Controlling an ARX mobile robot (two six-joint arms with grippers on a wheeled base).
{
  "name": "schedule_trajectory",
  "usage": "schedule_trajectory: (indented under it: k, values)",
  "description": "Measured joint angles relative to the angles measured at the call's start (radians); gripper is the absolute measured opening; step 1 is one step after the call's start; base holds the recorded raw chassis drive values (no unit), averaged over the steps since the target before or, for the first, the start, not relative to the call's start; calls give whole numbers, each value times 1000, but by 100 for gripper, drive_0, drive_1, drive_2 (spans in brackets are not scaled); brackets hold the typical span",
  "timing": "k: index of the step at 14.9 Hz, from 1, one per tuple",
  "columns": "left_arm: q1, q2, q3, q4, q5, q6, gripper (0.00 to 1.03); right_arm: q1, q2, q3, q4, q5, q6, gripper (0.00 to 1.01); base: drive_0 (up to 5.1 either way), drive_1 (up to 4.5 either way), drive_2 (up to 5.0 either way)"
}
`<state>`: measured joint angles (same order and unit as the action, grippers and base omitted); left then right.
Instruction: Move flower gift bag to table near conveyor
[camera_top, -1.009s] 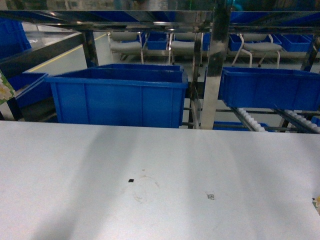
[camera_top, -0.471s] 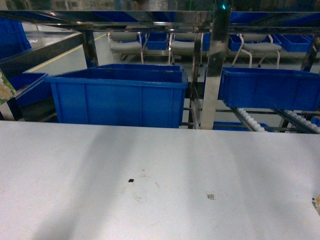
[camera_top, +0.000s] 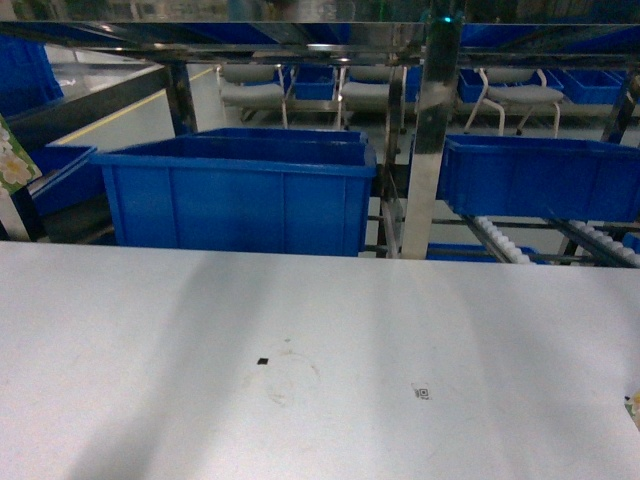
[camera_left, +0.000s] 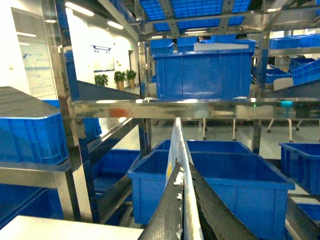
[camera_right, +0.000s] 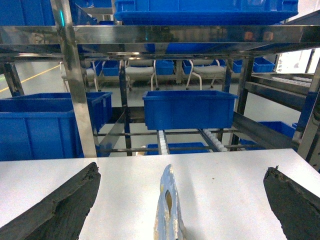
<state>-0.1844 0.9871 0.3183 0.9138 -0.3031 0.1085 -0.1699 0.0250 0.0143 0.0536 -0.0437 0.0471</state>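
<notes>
Now left pincer (camera_left: 184, 210) on flower gift bag (camera_left: 178, 150)

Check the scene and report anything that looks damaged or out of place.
The left gripper is shut on a thin flower gift bag seen edge-on, and white flecks along one finger look like wear. A second bag stands on the table between the open right gripper's fingers. Nothing spilled.

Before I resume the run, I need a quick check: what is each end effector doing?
Left end effector: closed on a thin flower gift bag, held edge-on.
Right end effector: open, another bag standing between its fingers.
</notes>
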Motion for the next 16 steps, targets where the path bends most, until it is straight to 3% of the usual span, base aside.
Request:
schedule_trajectory:
  k: [5, 9, 10, 11, 14, 16]
  values:
    - [-76, 315, 54, 219, -23, -35, 2, 0, 0, 0, 0, 0, 0, 98, 0, 0, 0]
    - [-69, 575, 112, 367, -16, -84, 2, 0, 0, 0, 0, 0, 0, 98, 0, 0, 0]
    - [-78, 626, 122, 367, -10, -83, 2, 0, 0, 0, 0, 0, 0, 98, 0, 0, 0]
    - [-96, 865, 134, 366, 15, -101, 2, 0, 0, 0, 0, 0, 0, 98, 0, 0, 0]
    - [-98, 899, 168, 366, 15, -111, 2, 0, 0, 0, 0, 0, 0, 98, 0, 0, 0]
    - [-130, 904, 211, 367, 11, -113, 2, 0, 0, 0, 0, 0, 0, 98, 0, 0, 0]
